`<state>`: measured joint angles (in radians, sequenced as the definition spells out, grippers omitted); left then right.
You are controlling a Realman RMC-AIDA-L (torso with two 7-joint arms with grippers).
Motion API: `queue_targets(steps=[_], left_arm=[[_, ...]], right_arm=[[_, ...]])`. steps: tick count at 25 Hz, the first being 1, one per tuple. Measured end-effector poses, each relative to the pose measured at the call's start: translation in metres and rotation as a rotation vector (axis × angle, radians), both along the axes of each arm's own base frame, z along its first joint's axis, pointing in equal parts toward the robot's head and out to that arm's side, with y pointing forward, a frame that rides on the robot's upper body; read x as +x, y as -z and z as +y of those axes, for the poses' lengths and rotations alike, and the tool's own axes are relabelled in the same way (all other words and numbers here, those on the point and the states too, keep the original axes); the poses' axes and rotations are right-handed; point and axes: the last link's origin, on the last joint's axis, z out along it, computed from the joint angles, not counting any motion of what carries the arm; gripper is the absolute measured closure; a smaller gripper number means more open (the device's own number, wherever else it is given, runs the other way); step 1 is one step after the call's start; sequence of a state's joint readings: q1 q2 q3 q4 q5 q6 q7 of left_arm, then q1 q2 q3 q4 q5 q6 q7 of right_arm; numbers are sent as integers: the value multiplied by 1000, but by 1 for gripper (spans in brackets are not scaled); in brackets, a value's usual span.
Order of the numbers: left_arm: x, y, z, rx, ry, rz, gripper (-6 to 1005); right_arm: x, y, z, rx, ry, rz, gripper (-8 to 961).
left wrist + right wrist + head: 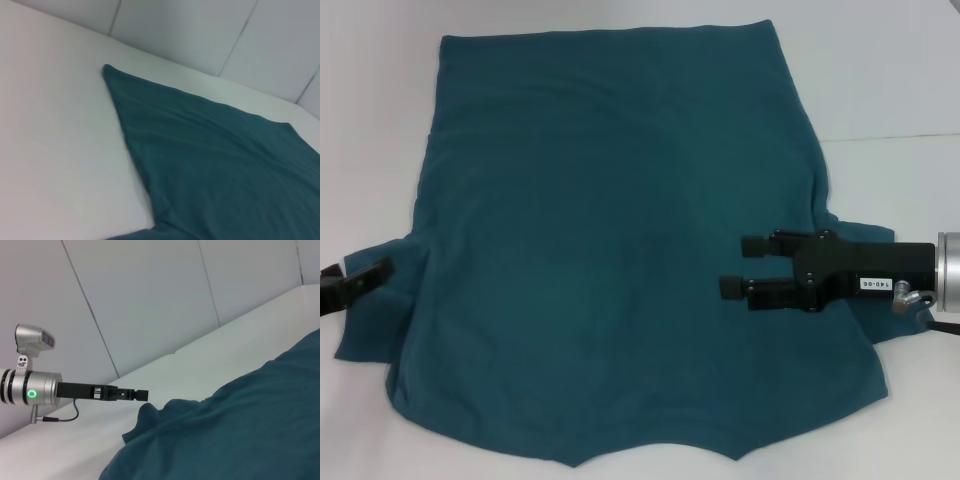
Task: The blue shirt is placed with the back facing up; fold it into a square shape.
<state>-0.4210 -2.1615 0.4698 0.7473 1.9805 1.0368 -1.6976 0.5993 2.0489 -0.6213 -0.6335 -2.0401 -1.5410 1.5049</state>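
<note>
Lying spread flat across the white table [900, 80], the blue shirt [610, 250] is sitting under the right gripper [732, 266], jaws wide and empty, while the left gripper [365, 278], jaw state unclear, is hovering by the shirt's left sleeve.

A plain white table [900, 80] is seen across the head view; the blue shirt [610, 250] is spread flat directly on it, plain side up, covering most of the middle; one sleeve is laid out towards the left edge and the other towards the right; bare white surface is left around the cloth on every side; a grey panelled wall [200, 30] is met at the far edge.
</note>
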Motion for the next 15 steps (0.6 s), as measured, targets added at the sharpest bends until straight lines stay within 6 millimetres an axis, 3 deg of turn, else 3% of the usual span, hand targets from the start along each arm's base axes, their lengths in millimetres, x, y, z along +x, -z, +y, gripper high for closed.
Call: queue_targets(steps=[15], left_arm=[[-12,8,-15,-22,-24,12,124]], right_arm=[[-1,1,0,-3,0,4,53]])
